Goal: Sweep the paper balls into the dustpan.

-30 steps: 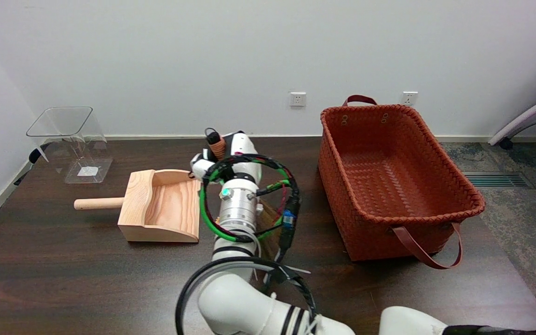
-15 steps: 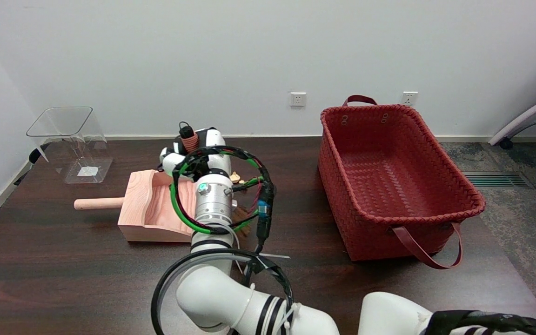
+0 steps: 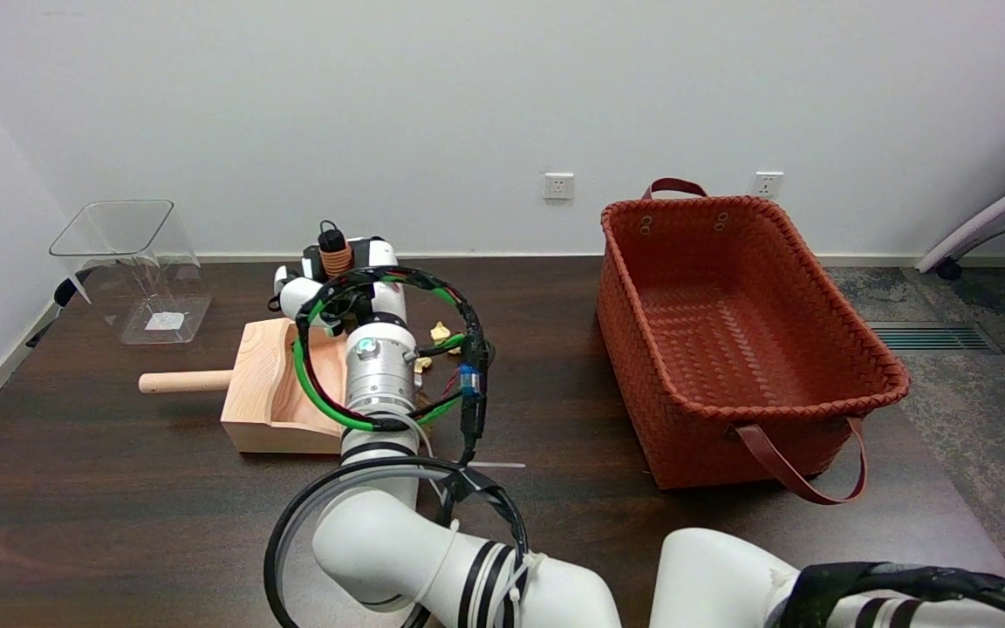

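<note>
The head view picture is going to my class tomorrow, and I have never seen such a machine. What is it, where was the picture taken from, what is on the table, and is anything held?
It is a robot with white arms, steered by a person. The camera sits above the table's near side, looking down and across. The right arm reaches in from below; its hand hangs over a wooden dustpan and grips a small broom by its wound handle. The bristles are hidden behind the arm. Small pale scraps lie beside the wrist, perhaps the paper. Also on the dark table: a clear plastic container and a woven red-brown basket.
</note>
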Available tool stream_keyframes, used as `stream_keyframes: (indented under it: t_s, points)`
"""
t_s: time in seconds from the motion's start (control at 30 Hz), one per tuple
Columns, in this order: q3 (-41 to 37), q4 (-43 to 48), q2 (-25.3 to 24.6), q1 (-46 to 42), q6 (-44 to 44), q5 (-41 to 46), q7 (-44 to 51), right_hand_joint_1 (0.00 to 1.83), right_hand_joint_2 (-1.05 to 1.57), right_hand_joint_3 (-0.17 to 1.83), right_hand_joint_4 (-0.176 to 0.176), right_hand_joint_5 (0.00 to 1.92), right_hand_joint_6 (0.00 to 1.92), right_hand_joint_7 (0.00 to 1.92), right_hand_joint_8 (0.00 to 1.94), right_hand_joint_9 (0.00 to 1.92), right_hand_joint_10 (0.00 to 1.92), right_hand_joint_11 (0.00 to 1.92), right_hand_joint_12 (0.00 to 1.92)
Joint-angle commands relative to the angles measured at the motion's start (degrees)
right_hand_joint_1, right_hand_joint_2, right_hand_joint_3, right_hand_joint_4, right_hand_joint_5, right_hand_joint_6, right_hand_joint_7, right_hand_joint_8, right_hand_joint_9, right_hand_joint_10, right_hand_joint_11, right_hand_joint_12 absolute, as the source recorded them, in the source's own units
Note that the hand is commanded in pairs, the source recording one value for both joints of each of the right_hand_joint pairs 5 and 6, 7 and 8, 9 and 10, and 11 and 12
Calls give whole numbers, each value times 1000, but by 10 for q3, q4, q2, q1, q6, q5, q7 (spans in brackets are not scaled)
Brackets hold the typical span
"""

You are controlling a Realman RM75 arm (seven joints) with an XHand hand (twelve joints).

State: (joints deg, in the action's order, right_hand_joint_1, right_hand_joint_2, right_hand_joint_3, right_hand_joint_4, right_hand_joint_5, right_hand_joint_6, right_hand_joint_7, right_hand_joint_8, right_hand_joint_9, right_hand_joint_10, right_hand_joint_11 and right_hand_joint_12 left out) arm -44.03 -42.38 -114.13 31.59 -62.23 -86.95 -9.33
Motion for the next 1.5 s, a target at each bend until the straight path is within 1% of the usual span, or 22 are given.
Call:
stream_keyframes:
  t_s: [0.03, 0.4, 0.63, 0.83, 1.0, 1.27, 1.5]
  points:
    - [2, 85, -13, 43, 6, -22, -125, 1296, 1002, 709, 0, 1920, 1920, 1920, 1920, 1920, 1920, 1920, 1920]
    - [0, 90, 9, 64, 21, -90, -126, 1290, 993, 733, 0, 1920, 1920, 1920, 1920, 1920, 1920, 1920, 1920]
    - [2, 68, 23, 72, 53, -116, -126, 1289, 982, 752, 0, 1920, 1920, 1920, 1920, 1920, 1920, 1920, 1920]
    - [2, 62, 20, 75, 71, -115, -126, 1288, 973, 768, 0, 1920, 1920, 1920, 1920, 1920, 1920, 1920, 1920]
    - [-4, 54, 17, 79, 100, -109, -153, 1290, 945, 789, 0, 1920, 1920, 1920, 1920, 1920, 1920, 1920, 1920]
    - [2, 30, 19, 79, 102, -115, -168, 1295, 916, 806, 0, 1920, 1920, 1920, 1920, 1920, 1920, 1920, 1920]
    - [-4, 13, 23, 75, 104, -155, -143, 1297, 909, 813, 0, 1920, 1920, 1920, 1920, 1920, 1920, 1920, 1920]
